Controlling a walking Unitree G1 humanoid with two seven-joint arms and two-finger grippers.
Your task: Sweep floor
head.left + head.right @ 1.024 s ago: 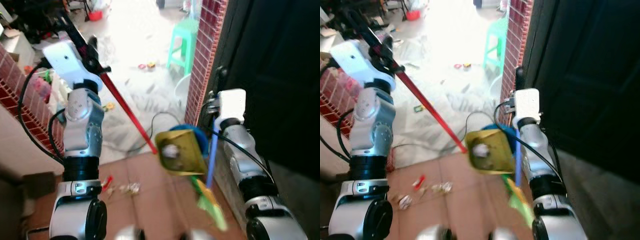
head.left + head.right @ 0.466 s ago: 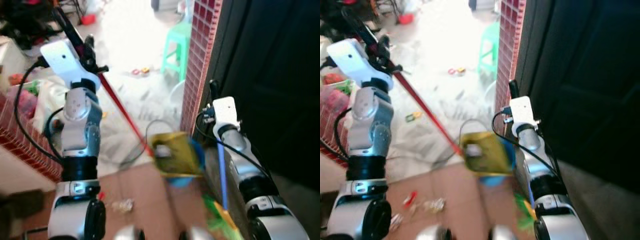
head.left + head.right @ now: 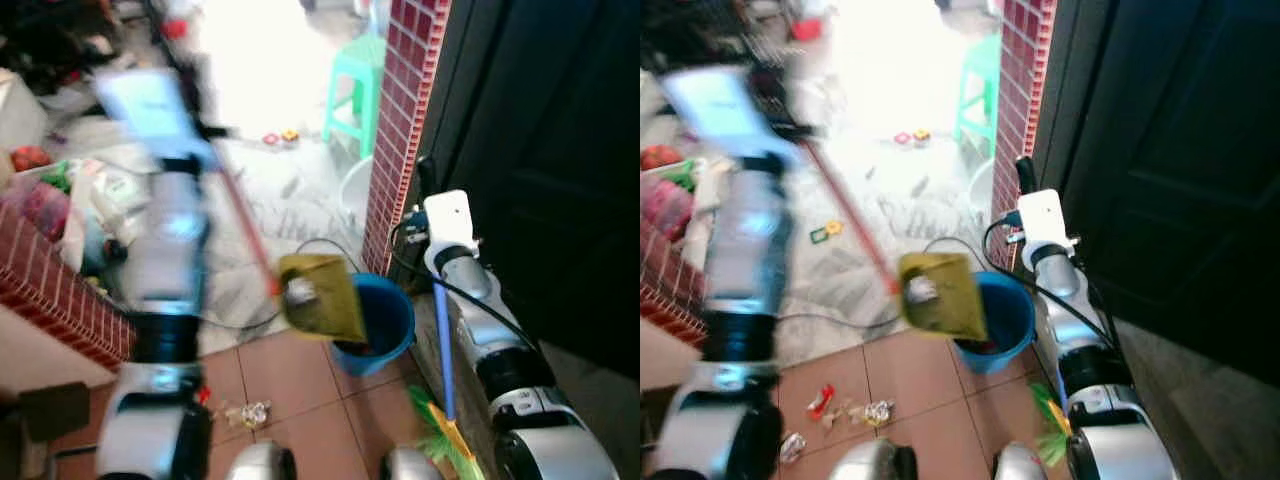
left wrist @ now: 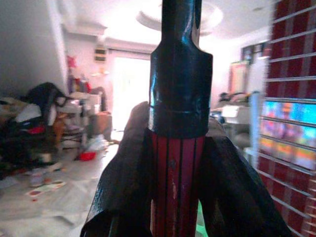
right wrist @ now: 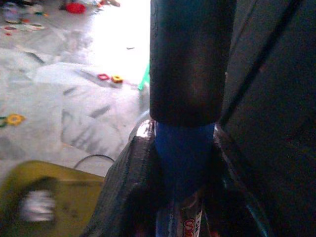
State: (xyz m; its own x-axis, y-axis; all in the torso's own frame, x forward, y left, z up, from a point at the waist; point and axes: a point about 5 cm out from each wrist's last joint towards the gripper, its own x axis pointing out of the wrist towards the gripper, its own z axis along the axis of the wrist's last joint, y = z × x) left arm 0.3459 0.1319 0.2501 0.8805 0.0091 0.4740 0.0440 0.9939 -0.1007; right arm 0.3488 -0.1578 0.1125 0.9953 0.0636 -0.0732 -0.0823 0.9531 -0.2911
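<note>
Left jaws (image 4: 180, 163): I keep them clamped on the red-handled yellow plastic dustpan (image 3: 315, 295), held roughly level at the edge of the round blue plastic bucket (image 3: 385, 322) for emptying
Right jaws (image 5: 183, 163): clamped on the blue-handled green-bristled broom (image 3: 443, 375), parked upright beside me

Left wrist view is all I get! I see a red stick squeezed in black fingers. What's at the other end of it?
Observer: A yellow dustpan, held roughly level at the edge of a blue bucket.
Operator: Is there trash in the dustpan?
Observer: One pale lump sits on it; too blurry to name.
Operator: What's the other hand doing?
Observer: The right hand grips a blue broom handle, with green bristles down at the tiled floor.
Operator: Is the floor clean now?
Observer: No, wrappers lie on the tiles beside the left arm.
</note>
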